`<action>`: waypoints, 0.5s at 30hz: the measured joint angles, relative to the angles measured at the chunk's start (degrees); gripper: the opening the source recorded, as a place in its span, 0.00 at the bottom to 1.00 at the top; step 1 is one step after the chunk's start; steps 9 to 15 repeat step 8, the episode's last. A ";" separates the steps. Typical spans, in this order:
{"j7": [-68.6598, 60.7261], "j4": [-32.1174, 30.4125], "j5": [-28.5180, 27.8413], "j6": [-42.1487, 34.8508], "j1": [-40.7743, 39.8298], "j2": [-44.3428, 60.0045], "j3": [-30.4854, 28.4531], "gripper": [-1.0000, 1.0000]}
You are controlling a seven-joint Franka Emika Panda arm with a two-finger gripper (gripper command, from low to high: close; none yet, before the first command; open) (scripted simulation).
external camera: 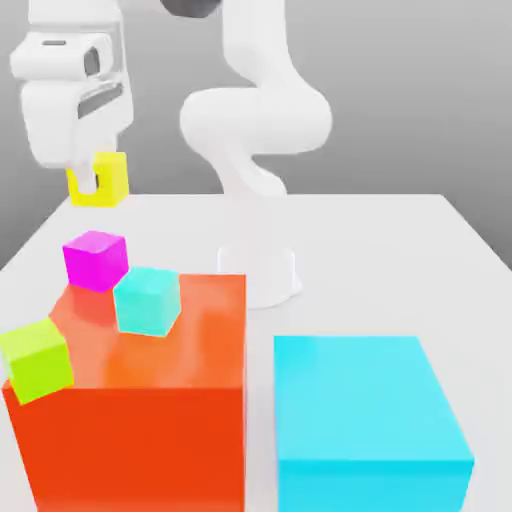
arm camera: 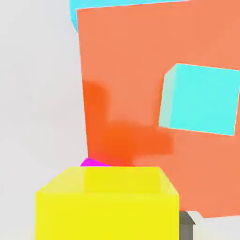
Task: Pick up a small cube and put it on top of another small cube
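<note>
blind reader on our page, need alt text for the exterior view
A white robot arm's gripper holds a plain yellow cube in the air. Nearer, small magenta, pale cyan and lime-green cubes sit at a big red block, with a big cyan block to the exterior view's right.

- Pale, plain tabletop (external camera: 380,265)
- Large red block (external camera: 140,445), standing toward the exterior view's left
- Large cyan block (external camera: 365,400), beside the red one, a narrow strip of tabletop between them
- White robot base (external camera: 258,278), beyond both blocks
</note>
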 joint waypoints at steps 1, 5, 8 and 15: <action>-0.17 -1.42 -0.47 2.19 -0.17 0.77 -0.81 0.00; -0.24 -2.77 -0.89 4.30 -0.26 1.53 -1.53 1.00; -0.29 -3.45 -1.06 5.42 -0.29 1.91 -1.91 1.00; -0.29 -3.45 -1.06 5.42 -0.29 1.91 -1.91 1.00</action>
